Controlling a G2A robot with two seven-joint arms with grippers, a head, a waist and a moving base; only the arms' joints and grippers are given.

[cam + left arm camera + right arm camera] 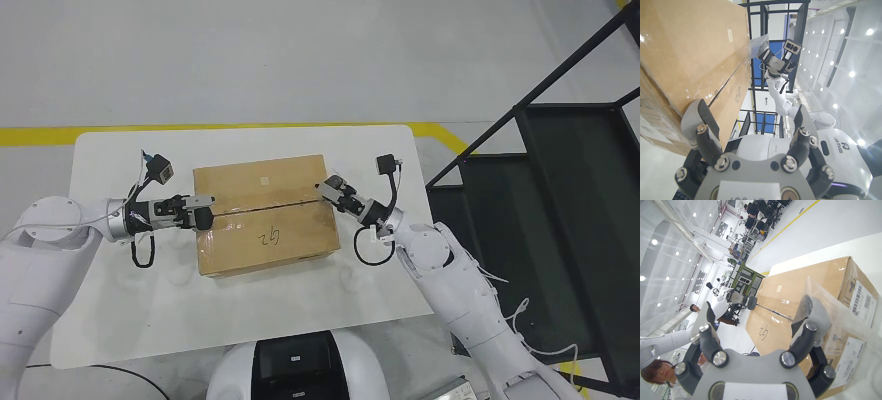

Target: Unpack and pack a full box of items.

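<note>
A closed cardboard box [265,215] lies in the middle of the white table [120,310], its top seam [262,205] sealed with clear tape. At the seam's left end my left gripper [205,213] stands open; in the left wrist view [751,109] one finger [706,117] rests against the box's end and the other is out in the air. My right gripper [327,188] [757,306] is open at the seam's right end, one finger [806,308] against the top corner. A loose strip of clear tape [831,306] stands up from that end beside the finger.
White printed labels [863,302] cover the box's right end. A black metal shelving rack [560,150] stands just off the table's right side. There is bare table in front of the box and behind it.
</note>
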